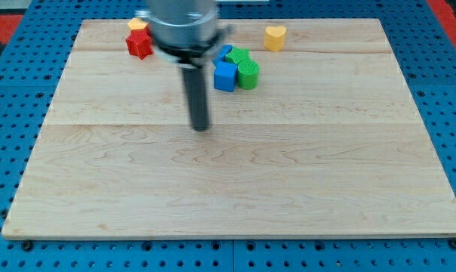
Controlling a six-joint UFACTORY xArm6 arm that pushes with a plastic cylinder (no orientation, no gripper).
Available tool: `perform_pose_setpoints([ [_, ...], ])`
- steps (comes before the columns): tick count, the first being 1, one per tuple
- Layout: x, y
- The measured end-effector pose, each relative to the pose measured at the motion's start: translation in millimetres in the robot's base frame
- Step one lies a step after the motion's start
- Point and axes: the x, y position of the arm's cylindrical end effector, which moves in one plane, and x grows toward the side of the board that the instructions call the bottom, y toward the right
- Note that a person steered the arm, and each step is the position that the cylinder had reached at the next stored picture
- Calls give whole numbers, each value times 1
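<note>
My tip (201,127) on bare board, touching nothing; rod approx. upright. Nearest: blue cube (225,76), towards view's top right.

A: Where is my tip (201,127)?
B: On bare wood near the board's middle, touching no block.

A: Nearest blocks?
B: Blue cube (225,76), up and to the view's right of it, with a green cylinder (248,75) touching its right side. Another green block (238,56) and a blue block (226,51), partly hidden by the rod's mount, sit just above those.
</note>
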Motion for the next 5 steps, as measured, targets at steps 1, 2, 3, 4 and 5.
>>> perform_pose_setpoints([
  [1,-38,81],
  [2,-104,156],
  [3,-163,183],
  [4,-194,136],
  [5,-228,126],
])
